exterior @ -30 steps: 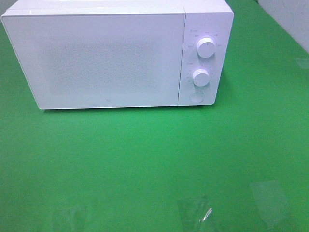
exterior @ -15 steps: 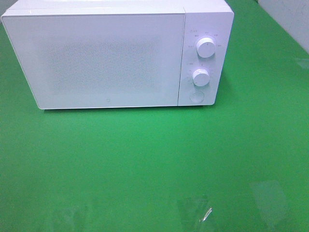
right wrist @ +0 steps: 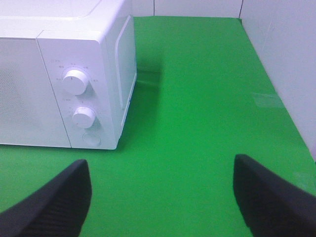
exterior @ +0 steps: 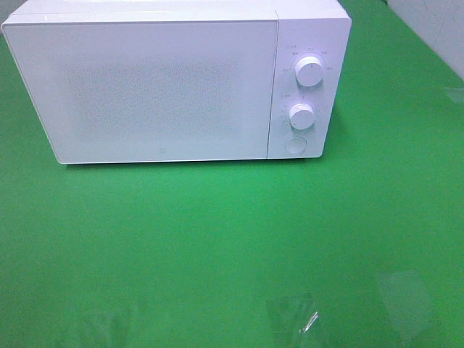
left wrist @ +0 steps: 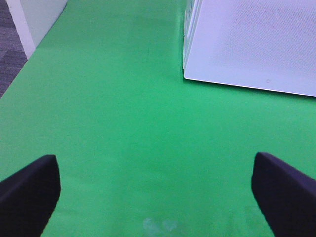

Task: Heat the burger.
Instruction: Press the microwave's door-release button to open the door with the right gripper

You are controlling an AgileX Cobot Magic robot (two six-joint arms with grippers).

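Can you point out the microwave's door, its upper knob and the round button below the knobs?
door (exterior: 145,90): high camera view, middle of its closed front panel.
upper knob (exterior: 309,71): high camera view, centre of its face.
round button (right wrist: 91,139): right wrist view, centre of the button.

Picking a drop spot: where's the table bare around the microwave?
Widest: green table in front of the microwave, door to near edge. Also the strip between its knob panel and the white wall. Nothing crowded in view.
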